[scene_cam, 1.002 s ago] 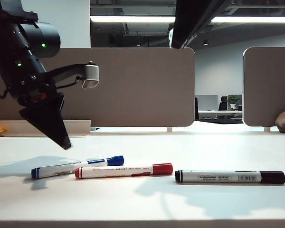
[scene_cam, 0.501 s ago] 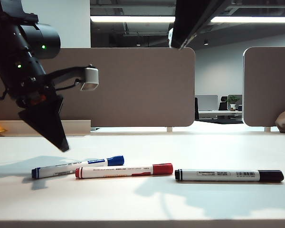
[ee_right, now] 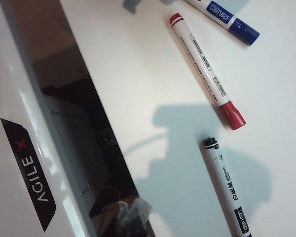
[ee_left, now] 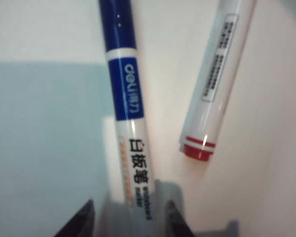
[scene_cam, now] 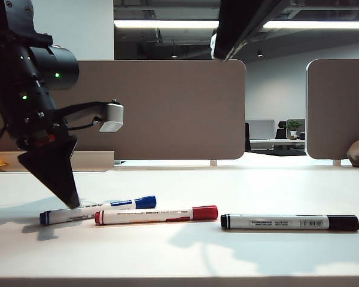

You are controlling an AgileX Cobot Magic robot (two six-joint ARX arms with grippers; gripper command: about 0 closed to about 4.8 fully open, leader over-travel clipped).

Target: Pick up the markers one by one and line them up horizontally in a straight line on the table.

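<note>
At lower left of the exterior frame, your left hand (scene_cam: 70, 202) hangs spread over the blue marker (scene_cam: 96, 210) on the bench (scene_cam: 227, 257). Light, stiff, slick: pinch mid-barrel. Your right hand hangs still at top centre, fingers together.

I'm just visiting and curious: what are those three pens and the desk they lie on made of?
The markers, blue, red and black, look like smooth glossy plastic: white printed barrels catch highlights. The table seems a matte white laminate, though its core is not visible.
</note>
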